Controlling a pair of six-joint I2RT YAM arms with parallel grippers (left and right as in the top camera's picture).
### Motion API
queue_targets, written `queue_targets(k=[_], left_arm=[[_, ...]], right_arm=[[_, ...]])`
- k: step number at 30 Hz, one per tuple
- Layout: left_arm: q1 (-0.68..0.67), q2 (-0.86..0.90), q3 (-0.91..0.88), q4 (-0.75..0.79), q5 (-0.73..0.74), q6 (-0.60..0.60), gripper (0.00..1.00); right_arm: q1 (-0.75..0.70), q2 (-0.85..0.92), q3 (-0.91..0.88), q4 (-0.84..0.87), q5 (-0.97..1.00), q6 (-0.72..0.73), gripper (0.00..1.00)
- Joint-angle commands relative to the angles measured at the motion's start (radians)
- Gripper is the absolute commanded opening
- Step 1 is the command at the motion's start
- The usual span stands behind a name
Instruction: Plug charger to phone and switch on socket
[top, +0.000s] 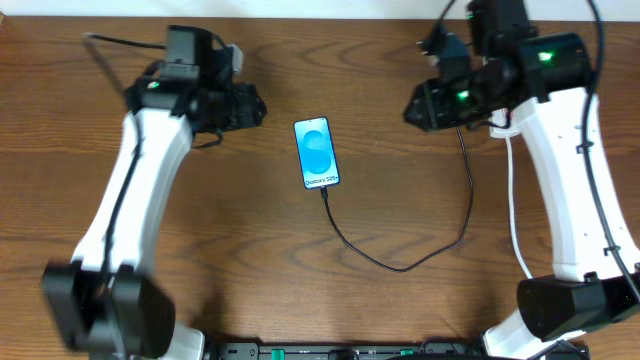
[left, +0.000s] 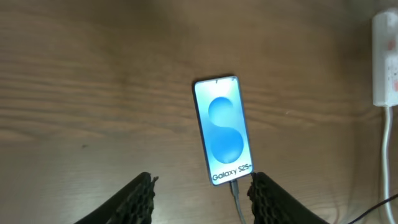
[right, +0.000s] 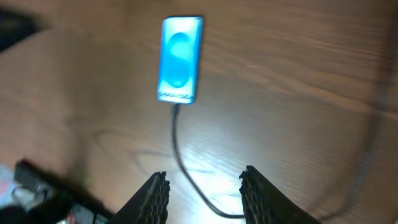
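Overhead has the slim blue-screened smartphone (top: 317, 153) mid surface (top: 230, 260), thin black cable (top: 400, 268) seemingly in, so I'd squarely poke the switch on the white power strip (left: 385, 59) toward the far right corner with the right hand (right: 203, 180), gaping empty like the left hand (left: 202, 182).

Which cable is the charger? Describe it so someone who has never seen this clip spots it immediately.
On the wooden table, find the lit blue phone lying near the middle. The charger is the thin cable that meets the phone's bottom edge and curves away in a wide loop. Unlike the thicker white cord nearby, it is black.
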Motion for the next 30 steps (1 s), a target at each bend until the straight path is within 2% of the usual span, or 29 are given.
queue_targets(k=[1,3,5,6,10,15,25,28,30], left_arm=[[0.003,-0.107,0.023,-0.038,-0.099,0.014,0.57],[0.003,-0.160,0.023,-0.063,-0.098,0.014,0.59],[0.003,-0.201,0.023,-0.087,-0.098,0.014,0.62],[0.003,-0.220,0.023,-0.102,-0.098,0.014,0.70],[0.003,-0.261,0.023,-0.137,-0.098,0.014,0.90],[0.002,-0.263,0.023,-0.171,-0.098,0.014,0.92],[0.003,-0.263,0.023,-0.172,-0.098,0.014,0.92],[0.002,-0.263,0.023,-0.172,-0.098,0.014,0.92],[0.003,-0.263,0.023,-0.172,-0.098,0.014,0.92]], right_arm=[[-0.093,-0.064,0.028,-0.001,0.099,0.025,0.37],[-0.143,-0.076,0.028,0.000,0.172,0.025,0.33],[-0.194,-0.079,0.028,0.000,0.227,0.025,0.37],[-0.223,-0.079,0.028,0.000,0.248,0.026,0.39],[-0.330,-0.067,0.025,0.003,0.272,0.060,0.48],[-0.428,-0.027,-0.008,0.043,0.271,0.059,0.50],[-0.521,0.125,-0.009,0.105,0.245,0.103,0.51],[-0.541,0.180,-0.009,0.137,0.238,0.099,0.55],[-0.551,0.222,-0.009,0.157,0.238,0.100,0.62]])
